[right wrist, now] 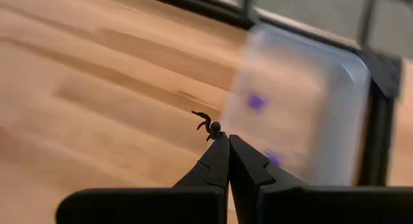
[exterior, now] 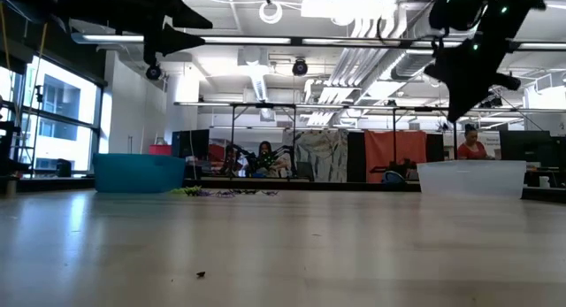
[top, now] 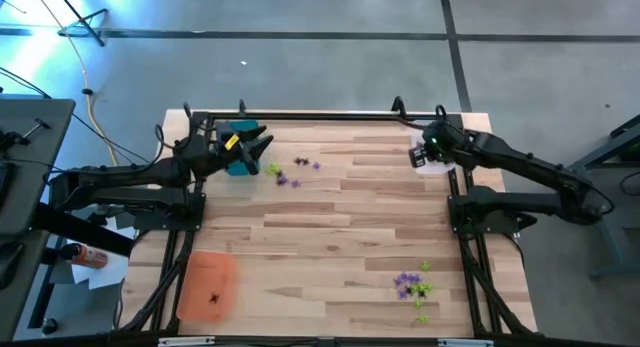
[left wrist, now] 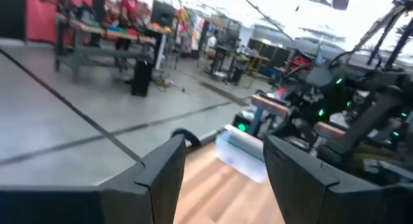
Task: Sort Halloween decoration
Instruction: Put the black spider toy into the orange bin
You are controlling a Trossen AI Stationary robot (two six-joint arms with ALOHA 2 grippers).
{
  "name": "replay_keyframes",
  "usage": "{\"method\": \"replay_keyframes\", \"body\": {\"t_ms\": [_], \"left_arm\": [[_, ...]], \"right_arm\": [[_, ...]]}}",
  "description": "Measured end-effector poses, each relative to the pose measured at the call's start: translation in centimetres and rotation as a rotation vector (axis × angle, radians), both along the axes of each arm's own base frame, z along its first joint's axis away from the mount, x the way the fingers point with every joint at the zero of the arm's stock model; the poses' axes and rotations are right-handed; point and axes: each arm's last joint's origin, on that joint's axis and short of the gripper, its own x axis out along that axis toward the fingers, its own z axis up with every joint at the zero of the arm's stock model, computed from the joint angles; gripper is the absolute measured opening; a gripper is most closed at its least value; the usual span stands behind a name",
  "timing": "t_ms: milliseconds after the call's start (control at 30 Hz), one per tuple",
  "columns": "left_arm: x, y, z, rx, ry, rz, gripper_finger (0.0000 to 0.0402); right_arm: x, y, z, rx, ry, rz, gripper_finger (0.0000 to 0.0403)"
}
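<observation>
Right pincer [right wrist: 227,139], dark trinket [right wrist: 208,124] protruding tipward.

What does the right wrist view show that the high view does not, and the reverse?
Only the right wrist view shows the right tool shut on a tiny dark spider, with purple trinkets inside the clear tray.

Only the high view shows the left tool by the teal tray, the orange tray, and the loose trinket piles.

Both show the wooden table and the clear tray.
</observation>
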Motion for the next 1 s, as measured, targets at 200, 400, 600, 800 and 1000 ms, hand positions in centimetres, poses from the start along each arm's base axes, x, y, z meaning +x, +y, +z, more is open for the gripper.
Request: {"method": "replay_keyframes", "body": {"t_ms": [200, 400, 600, 800, 1000], "left_arm": [[-0.2, 0.5, 0.1, 0.033, 0.017, 0.040, 0.0195], [-0.9, 1.1, 0.5, 0.042, -0.011, 0.031, 0.0195], [-1.6, 0.8, 1.1, 0.099, -0.024, -0.149, 0.0195], [-1.7, 0.5, 1.0, 0.049, -0.033, -0.265, 0.0195], [-0.1, -1.1, 0.9, -0.027, -0.067, -0.480, 0.0195]], "right_arm": [[2.8, -2.0, 1.0, -0.032, -0.280, 0.068, 0.0000], [6.4, -2.6, 4.4, -0.224, -0.709, 0.274, 0.0000], [9.6, -1.5, 4.9, -0.246, -0.873, 0.446, 0.0000], [13.4, 1.8, 3.7, -0.163, -0.951, 0.630, 0.0000], [15.3, 5.4, 4.1, -0.196, -1.067, 0.782, 0.0000]]}}
